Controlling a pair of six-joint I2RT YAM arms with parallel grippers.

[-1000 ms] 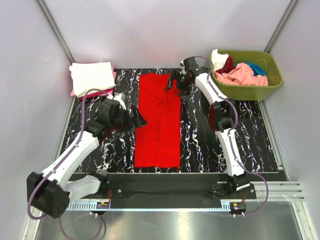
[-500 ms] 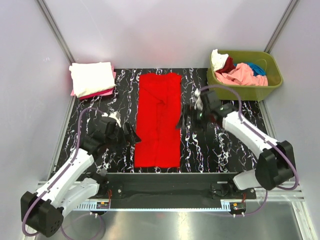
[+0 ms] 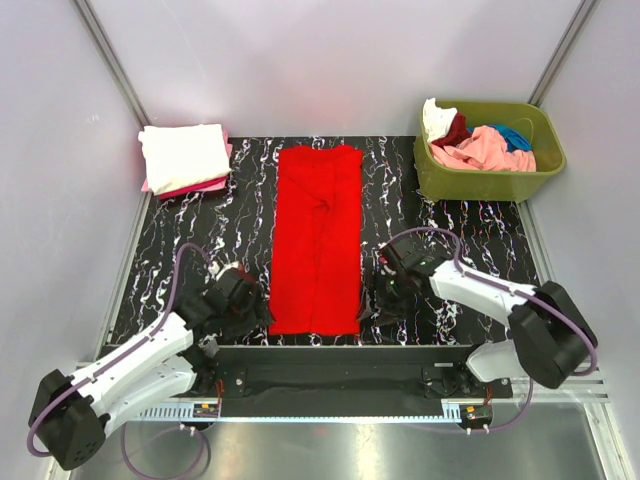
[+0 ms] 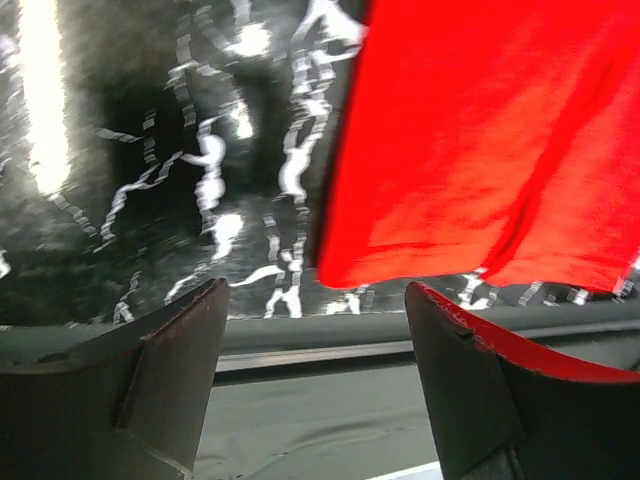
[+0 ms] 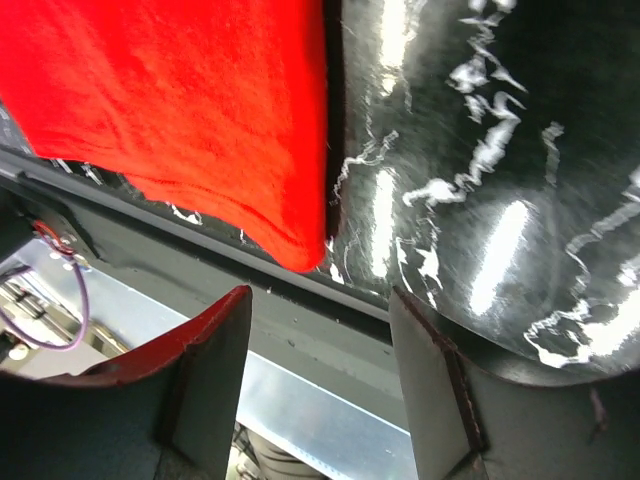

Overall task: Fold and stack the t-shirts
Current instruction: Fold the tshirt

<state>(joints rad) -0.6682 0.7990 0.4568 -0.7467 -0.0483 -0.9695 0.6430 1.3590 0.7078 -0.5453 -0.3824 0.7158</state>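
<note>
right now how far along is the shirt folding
Done: a folded stack, cream-white over pink, sits at the far left corner. In hand: the bright red t-shirt lies as a long narrow strip, with the left gripper and right gripper open at its near corners. Left: folding it shorter, stacking it, then the shirts heaped in the olive bin.

My left arm (image 3: 140,357) and right arm (image 3: 482,288) are white shells with black joints and wrists. A purple cable (image 3: 176,280) loops along each. My fingers (image 4: 150,400) are dark, blunt wedges; their edges look reddish, possibly just reflection.
</note>
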